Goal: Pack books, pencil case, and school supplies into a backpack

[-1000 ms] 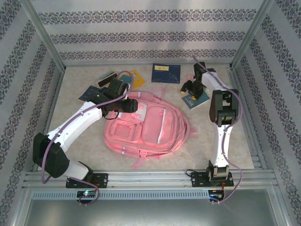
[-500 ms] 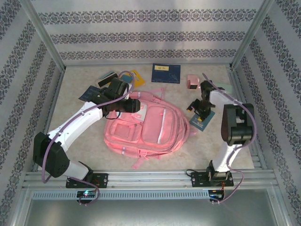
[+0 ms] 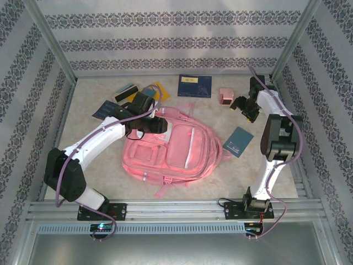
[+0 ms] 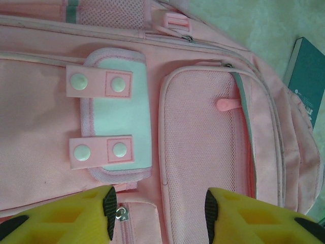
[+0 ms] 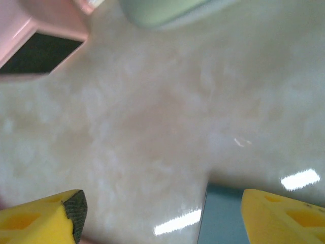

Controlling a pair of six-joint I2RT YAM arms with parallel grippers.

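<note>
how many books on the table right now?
4. Navy book far middle; yellow-orange book left of it, partly under the left arm; dark blue patterned book far left; teal book right of the backpack. Others may be hidden.

Top external: fixed high above and behind both arm bases, tilted down and forward; distant, taking in the whole pale marbled tabletop (image 3: 88, 160).
Left wrist: mounted on the left arm, looking down past the left gripper (image 4: 160, 201); very close to the large pink fabric backpack (image 4: 203, 127), mesh weave plain.
Right wrist: mounted on the right arm, looking down past the right gripper (image 5: 162, 201); close over bare tabletop, blurred.
Shared, top and left wrist: the backpack's front pockets and the thin teal softcover book (image 4: 307, 76) beside it.
Shared, top and right wrist: the far-right table patch between the pink squarish block (image 5: 35, 30) and that teal book.
</note>
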